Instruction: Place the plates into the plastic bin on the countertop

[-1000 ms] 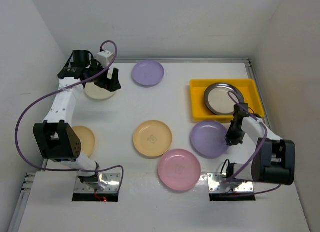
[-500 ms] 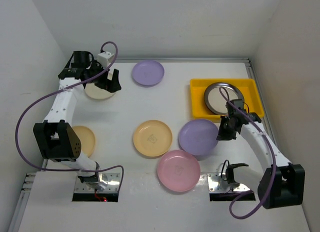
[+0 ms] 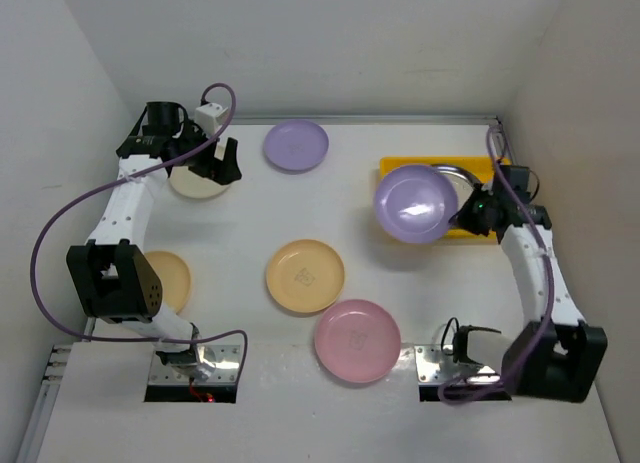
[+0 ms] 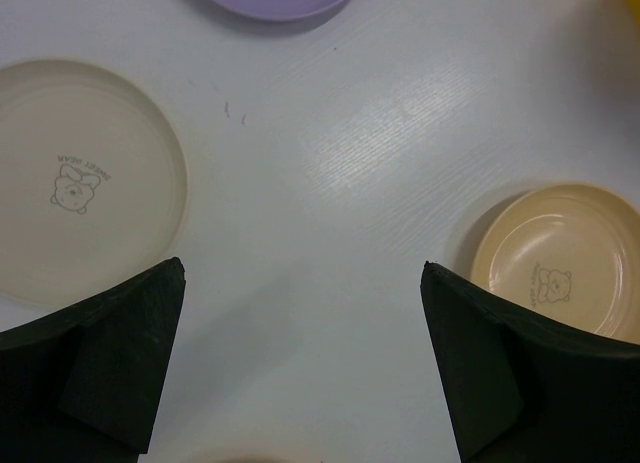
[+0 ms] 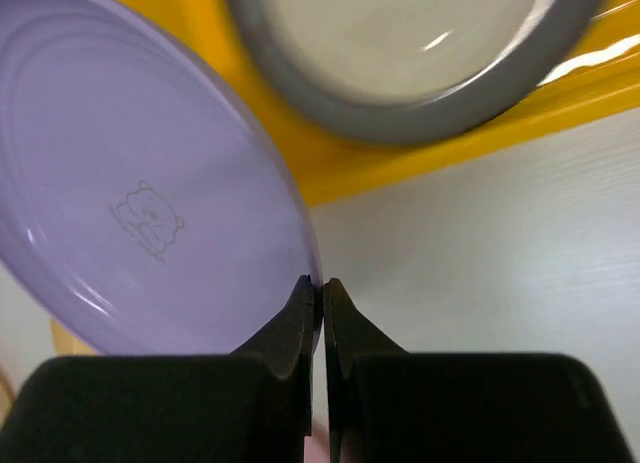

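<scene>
- Overhead view: white countertop [image 3: 240,233], two arms based at bottom edge.
- R gripper [image 5: 320,288] is pinched tight on the rim of a lilac plate [image 3: 415,203], fingers closed on either face of the rim.
- That plate is held in the air at right of frame, overlapping the left part of the yellow bin [image 3: 500,167].
- Bin sits upper right w/ a grey-rimmed plate [image 5: 400,43] lying inside it.
- L gripper [image 4: 300,283], fingers wide apart & holding nothing, hangs at upper left over the edge of a cream plate [image 4: 85,183].
- Also on countertop: 2nd lilac plate [image 3: 296,145] top ctr, orange plate [image 3: 305,276] at ctr, pink plate [image 3: 358,339] below it.
- Pale orange plate [image 3: 172,280] at left, partly hidden by L arm.
</scene>
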### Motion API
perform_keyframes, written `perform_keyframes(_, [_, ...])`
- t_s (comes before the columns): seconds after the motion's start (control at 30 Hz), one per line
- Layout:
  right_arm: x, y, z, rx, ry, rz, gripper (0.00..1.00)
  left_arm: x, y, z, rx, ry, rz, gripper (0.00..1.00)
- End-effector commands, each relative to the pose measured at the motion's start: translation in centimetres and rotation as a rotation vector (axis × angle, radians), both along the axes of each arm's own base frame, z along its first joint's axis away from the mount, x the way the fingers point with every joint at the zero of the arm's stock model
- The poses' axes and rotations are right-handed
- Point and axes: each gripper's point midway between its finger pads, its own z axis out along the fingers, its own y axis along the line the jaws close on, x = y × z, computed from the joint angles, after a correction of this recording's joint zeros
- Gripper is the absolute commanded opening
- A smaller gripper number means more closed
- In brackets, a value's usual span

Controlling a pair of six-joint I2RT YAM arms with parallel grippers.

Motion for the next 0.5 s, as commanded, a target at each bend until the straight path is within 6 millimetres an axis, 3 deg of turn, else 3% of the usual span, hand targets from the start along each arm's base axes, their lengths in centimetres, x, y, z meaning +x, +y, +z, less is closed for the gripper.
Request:
perform_keyframes(0.0, [5.8,-6.5,1.0,-0.019,-0.126,-0.267,0.0,0.1,0.4,0.8,0.015,-0.034,0.004,1.0])
perform_keyframes(0.07, [8.2,-8.2,1.2,-0.017,-0.149,-0.297,0.0,0.2,1.0,0.7,0.021,-0.033,0.021,1.0])
perform_keyframes(0.1, [8.7,-8.6,-1.3,-0.022,-0.075,-0.29,0.0,0.2,1.0,0.7,0.021,-0.033,0.021,1.0])
perform_keyframes(0.13, [10.0,-9.3,0.0,-0.027,-0.106,-0.289,0.0,0.2,1.2,0.7,0.029,-0.032,0.028,1.0])
perform_keyframes(0.17, [10.2,-10.0,-0.4,-0.027,-0.089,-0.303,0.0,0.4,1.7,0.3,0.029,-0.023,0.039,1.0])
perform_keyframes(0.2, [10.5,-10.4,-2.2,-0.016,-0.041,-0.315,0.0,0.4,1.7,0.3,0.029,-0.023,0.039,1.0])
perform_keyframes(0.27, [11.6,-11.5,-2.2,-0.016,-0.062,-0.332,0.0,0.3,2.1,-0.2,0.028,-0.005,0.051,1.0])
perform_keyframes(0.3, [11.9,-11.9,-3.5,-0.01,-0.03,-0.339,0.0,0.5,2.5,-0.5,0.027,0.005,0.06,1.0])
perform_keyframes(0.4, [12.2,-13.2,-4.5,-0.034,0.015,-0.352,0.02,0.5,2.9,-0.5,0.027,0.005,0.069,1.0])
perform_keyframes(0.47, [12.2,-14.1,-4.9,-0.086,0.043,-0.354,0.15,0.6,2.9,-0.2,0.028,-0.004,0.069,1.0])
